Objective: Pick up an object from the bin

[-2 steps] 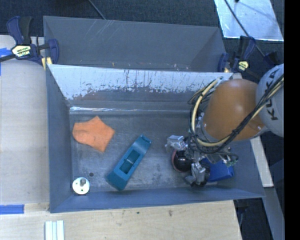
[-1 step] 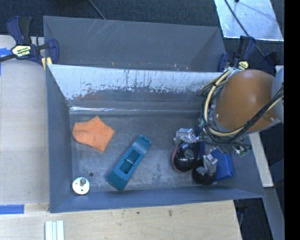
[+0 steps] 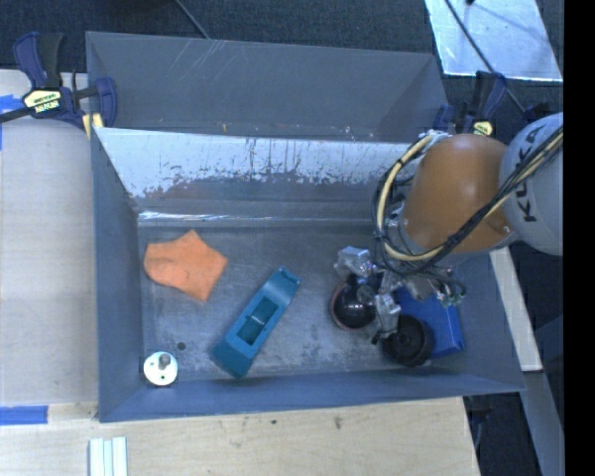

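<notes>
Grey metal bin [image 3: 119, 296] with sloping walls, a few loose things on the floor. Claw [image 3: 374, 297] down low at right end of floor, reaching in from right under brown-orange wrist cover [image 3: 456, 201], yellow and black cables [image 3: 389, 191] looped beside it. Right at claw — black round ball-like thing [image 3: 349, 311], glossy, just left of the metal claw parts, touching or nearly so; cannot tell which. Cannot tell whether claw wide or narrow, nor whether anything gripped — too cluttered and dark there. Second black round thing [image 3: 410, 344] just below-right of claw, near front wall, up against blue block [image 3: 444, 323] lying under the wrist at far right. Well apart to the left: long blue box-like piece [image 3: 257, 323] with open recess on top, lying slantwise mid-floor, lower end toward front wall. Orange crumpled cloth or sponge [image 3: 184, 265] at left end, flat on floor. Small white round disc [image 3: 160, 368] in front-left corner, near lower end of the long blue piece, not touching it.
</notes>
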Robot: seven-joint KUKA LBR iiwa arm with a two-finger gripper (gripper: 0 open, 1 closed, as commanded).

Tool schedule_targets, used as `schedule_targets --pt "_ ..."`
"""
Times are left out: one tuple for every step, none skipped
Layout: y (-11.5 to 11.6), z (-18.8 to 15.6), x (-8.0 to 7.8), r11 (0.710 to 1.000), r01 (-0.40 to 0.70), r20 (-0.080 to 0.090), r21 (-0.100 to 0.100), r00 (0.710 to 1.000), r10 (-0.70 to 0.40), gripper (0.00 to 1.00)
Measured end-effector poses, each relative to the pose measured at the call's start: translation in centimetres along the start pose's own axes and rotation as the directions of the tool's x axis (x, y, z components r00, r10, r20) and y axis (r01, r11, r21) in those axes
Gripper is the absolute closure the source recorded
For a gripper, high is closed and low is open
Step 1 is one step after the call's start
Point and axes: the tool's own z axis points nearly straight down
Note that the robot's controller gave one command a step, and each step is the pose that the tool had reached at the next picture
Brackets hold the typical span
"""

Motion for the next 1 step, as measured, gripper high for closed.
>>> schedule_targets --pt "0.0 0.0 0.0 1.0 -0.001 0.0 0.0 1.0 0.001 1.0"
